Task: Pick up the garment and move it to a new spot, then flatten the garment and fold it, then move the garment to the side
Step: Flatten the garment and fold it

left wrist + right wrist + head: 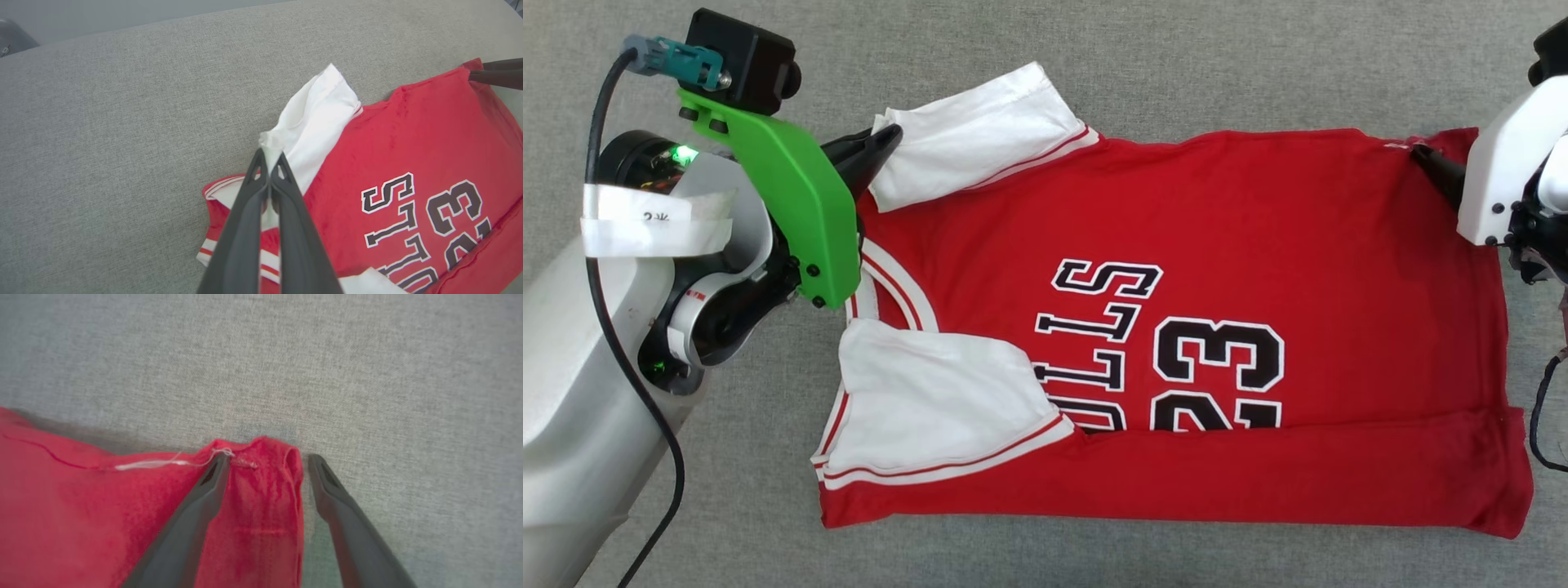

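The garment (1217, 245), a red jersey with white sleeves and black lettering, lies spread on the grey cloth surface, collar toward the left, its near edge folded over. My left gripper (886, 140) is shut on the far white sleeve (314, 122) near the shoulder. In the left wrist view its fingers (267, 163) pinch the white fabric at its edge. My right gripper (267, 459) is open at the garment's far hem corner (261, 486); that red corner lies between the spread fingers. In the head view its dark fingertip (1433, 163) rests at that corner.
The grey fabric surface (1176, 65) stretches beyond the garment on all sides. A black cable (629, 392) runs along my left arm. The near sleeve (931, 400) lies folded onto the chest.
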